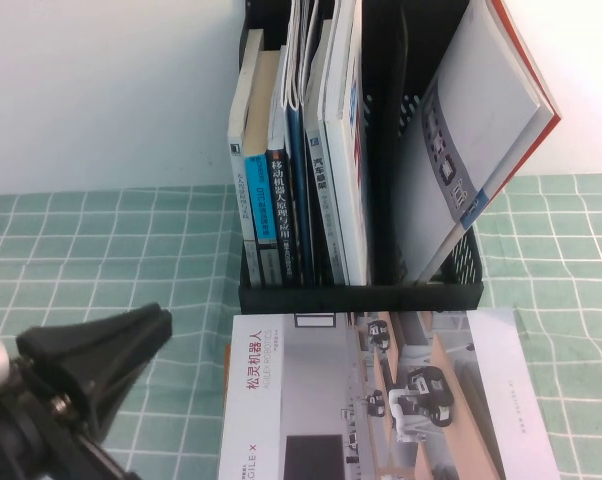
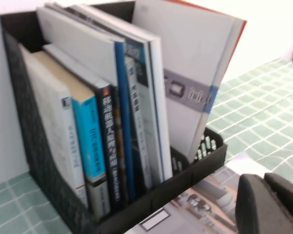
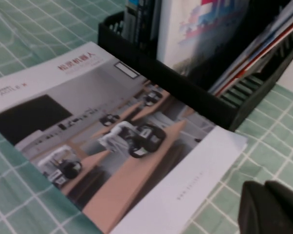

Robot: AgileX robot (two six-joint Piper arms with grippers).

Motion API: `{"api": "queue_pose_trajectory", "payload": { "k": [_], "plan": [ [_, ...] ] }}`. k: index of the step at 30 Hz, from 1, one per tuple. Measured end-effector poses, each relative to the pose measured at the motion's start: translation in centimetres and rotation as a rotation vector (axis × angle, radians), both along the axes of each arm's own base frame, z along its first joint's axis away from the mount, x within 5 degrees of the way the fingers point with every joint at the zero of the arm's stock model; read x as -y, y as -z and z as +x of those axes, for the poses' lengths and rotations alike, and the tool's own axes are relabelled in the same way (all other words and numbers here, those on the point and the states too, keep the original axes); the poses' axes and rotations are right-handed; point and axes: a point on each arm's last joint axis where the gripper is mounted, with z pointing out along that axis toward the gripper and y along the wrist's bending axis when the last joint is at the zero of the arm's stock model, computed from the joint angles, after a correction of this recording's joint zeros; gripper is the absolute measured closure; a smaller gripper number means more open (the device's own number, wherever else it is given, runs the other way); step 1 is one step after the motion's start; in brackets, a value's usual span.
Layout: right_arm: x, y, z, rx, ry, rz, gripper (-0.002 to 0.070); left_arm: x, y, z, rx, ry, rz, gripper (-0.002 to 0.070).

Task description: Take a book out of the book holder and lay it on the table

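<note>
Book lies flat, cover up, on the table, just near of the book holder. Right gripper is closed and empty beside the book's corner. Left gripper hovers near-left of the book; it is closed and empty.

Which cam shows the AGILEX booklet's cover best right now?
Right wrist view: the booklet lies flat on the table, nearly the whole cover showing. High view shows it before the book holder, near edge cropped. Left wrist view catches only a corner behind the left gripper.
</note>
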Motion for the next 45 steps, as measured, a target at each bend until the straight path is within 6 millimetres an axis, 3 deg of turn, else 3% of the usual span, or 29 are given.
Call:
{"api": "queue_pose_trajectory", "payload": {
  "k": [5, 8, 28, 33, 38, 45],
  "plan": [
    [0.1, 3.5, -0.7, 0.005, -0.036, 0.079, 0.0678, 0.2, 2.6, -0.3, 0.020, 0.042, -0.012, 0.0676],
    [0.1, 4.4, -0.7, -0.001, -0.044, 0.079, 0.0678, 0.1, 4.0, -0.5, -0.011, 0.043, 0.012, 0.0676],
    [0.0, 4.6, -0.7, -0.002, -0.046, 0.083, 0.0678, -0.3, 5.2, -0.7, -0.075, 0.020, 0.048, 0.0677],
    [0.0, 4.6, -0.7, -0.002, -0.046, 0.083, 0.0678, -2.9, 4.0, -1.3, 0.041, -0.110, 0.027, 0.0676],
    [0.0, 4.6, -0.7, -0.002, -0.046, 0.083, 0.0678, -6.2, 3.1, -3.4, 0.185, -0.317, -0.078, 0.0676],
    [0.0, 4.6, -0.7, -0.002, -0.046, 0.083, 0.0678, -8.0, 3.5, -5.7, 0.317, -0.478, -0.123, 0.0676]
  ]
}}
